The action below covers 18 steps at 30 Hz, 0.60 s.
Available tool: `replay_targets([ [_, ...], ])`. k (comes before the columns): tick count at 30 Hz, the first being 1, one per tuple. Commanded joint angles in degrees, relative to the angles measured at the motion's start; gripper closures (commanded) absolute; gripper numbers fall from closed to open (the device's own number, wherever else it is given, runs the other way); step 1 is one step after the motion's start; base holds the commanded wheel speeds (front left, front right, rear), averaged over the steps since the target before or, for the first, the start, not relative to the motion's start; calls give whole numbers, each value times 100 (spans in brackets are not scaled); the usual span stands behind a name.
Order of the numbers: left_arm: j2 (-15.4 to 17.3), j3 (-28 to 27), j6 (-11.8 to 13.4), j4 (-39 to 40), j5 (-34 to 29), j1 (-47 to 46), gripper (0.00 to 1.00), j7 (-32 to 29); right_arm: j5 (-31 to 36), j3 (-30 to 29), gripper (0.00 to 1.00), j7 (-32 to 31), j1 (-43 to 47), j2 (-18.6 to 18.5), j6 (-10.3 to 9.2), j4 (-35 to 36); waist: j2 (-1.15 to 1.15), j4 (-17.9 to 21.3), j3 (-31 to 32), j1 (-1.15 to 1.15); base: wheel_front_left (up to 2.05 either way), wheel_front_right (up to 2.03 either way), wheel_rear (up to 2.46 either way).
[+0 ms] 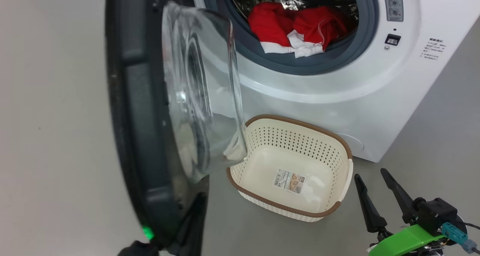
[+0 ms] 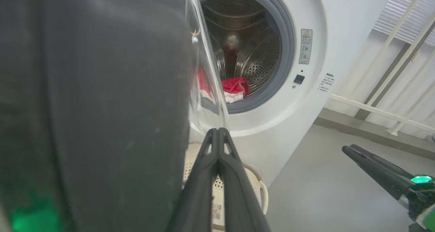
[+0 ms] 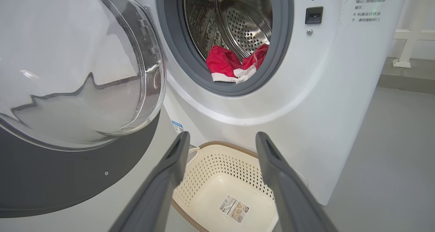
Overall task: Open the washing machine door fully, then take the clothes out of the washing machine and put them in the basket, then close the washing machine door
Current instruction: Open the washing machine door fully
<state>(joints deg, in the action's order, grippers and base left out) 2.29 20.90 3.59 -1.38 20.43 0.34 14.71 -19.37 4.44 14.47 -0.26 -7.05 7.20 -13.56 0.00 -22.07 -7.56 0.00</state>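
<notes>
The washing machine (image 1: 337,95) stands with its door (image 1: 129,98) swung out to the left, edge-on to the head view, glass bowl (image 1: 198,95) bulging toward the drum. The red clothes (image 1: 296,27) with white trim lie at the drum's front lip, over the grey gasket. The cream basket (image 1: 300,124) sits on the floor below the opening, holding nothing but its sticker. My left gripper (image 2: 217,130) is shut, close against the door's inner face by the bowl's lower edge. My right gripper (image 3: 222,137) is open to the right of the basket, pointing at the drum and the clothes (image 3: 231,64).
Grey floor (image 1: 431,143) spreads to the right of the machine. A white railing (image 2: 390,89) runs behind it on the right. The open door (image 3: 68,177) blocks the space left of the basket (image 3: 217,167).
</notes>
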Motion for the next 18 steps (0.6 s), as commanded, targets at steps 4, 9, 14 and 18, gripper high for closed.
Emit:
replay_targets([
  [4, 59, -703, 67, 12, -125, -3, 100, 29, 74, 144, 0, 52, 0, -18, 29, 150, 0, -58, 10, 0, 0, 0, 0],
  [9, 59, -1277, 78, -12, -88, 49, 100, 29, 80, 147, 0, 52, 2, -22, 29, 167, 0, -92, -17, 0, 0, 0, 0],
  [14, 59, -1841, 89, -45, -97, 22, 100, 29, 67, 183, 0, 52, -8, -51, 29, 182, 0, -87, -51, 0, 0, 0, 0],
  [18, 59, -2250, 65, -93, -86, -82, 100, 29, 59, 180, 0, 52, -22, -68, 29, 172, 0, -77, -84, 0, 0, 0, 0],
])
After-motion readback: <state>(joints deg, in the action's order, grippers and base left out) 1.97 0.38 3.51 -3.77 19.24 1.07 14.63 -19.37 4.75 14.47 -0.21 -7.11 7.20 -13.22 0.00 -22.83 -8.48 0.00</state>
